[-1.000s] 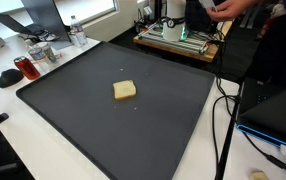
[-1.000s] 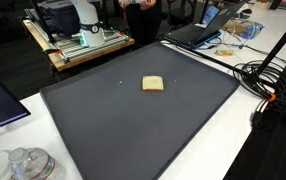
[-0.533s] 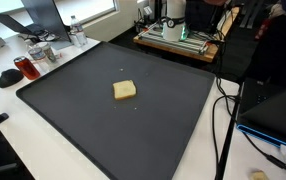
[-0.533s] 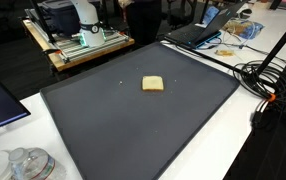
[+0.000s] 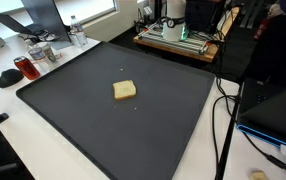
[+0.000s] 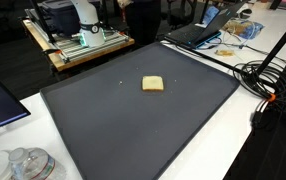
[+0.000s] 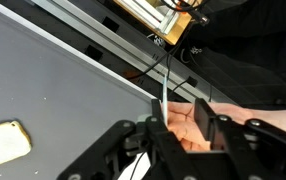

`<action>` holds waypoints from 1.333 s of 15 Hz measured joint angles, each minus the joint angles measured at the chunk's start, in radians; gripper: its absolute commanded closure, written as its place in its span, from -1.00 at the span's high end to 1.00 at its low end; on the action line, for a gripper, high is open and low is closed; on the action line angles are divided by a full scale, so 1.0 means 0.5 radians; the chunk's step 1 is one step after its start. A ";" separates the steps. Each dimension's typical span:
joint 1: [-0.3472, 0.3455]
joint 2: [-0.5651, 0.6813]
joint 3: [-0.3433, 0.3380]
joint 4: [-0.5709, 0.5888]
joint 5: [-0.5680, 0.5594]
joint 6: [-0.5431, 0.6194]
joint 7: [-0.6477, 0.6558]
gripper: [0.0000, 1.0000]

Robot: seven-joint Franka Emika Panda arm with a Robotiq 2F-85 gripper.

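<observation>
In the wrist view my gripper (image 7: 183,128) hangs past the far edge of the dark grey mat (image 7: 53,85), over the metal rails and dark gap. Its two black fingers (image 7: 206,120) stand a narrow gap apart, and a person's open palm (image 7: 186,135) shows in that gap; whether the pads touch it I cannot tell. A thin white strip (image 7: 163,92) runs down beside the left finger. A pale yellow square slice of bread (image 7: 5,142) lies on the mat at the lower left. Both exterior views show the bread (image 5: 125,90) (image 6: 154,84) but not the gripper.
Behind the mat (image 5: 83,125) stands a wooden platform with equipment (image 5: 178,35). Black cables (image 5: 223,110) trail along one side, with laptops (image 6: 198,30) and a food bag (image 6: 245,28) there. A drink can (image 6: 28,162), a mug (image 5: 28,68) and bottles (image 5: 76,36) stand on the white table.
The person standing beside the platform has shifted, and their raised hand has dropped out of the top of the exterior views. The bread has not moved.
</observation>
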 measured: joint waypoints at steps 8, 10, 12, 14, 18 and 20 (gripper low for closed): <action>-0.001 0.000 -0.003 0.001 0.000 -0.007 -0.037 -0.98; -0.001 0.001 -0.003 0.001 0.000 -0.008 -0.042 -0.98; -0.003 0.007 -0.005 0.002 -0.001 -0.007 -0.045 -0.98; -0.016 0.037 -0.018 0.017 -0.010 0.012 -0.052 -0.98; -0.052 0.218 -0.087 0.130 -0.013 0.170 -0.140 -0.98; -0.070 0.356 -0.123 0.225 -0.009 0.304 -0.167 -0.98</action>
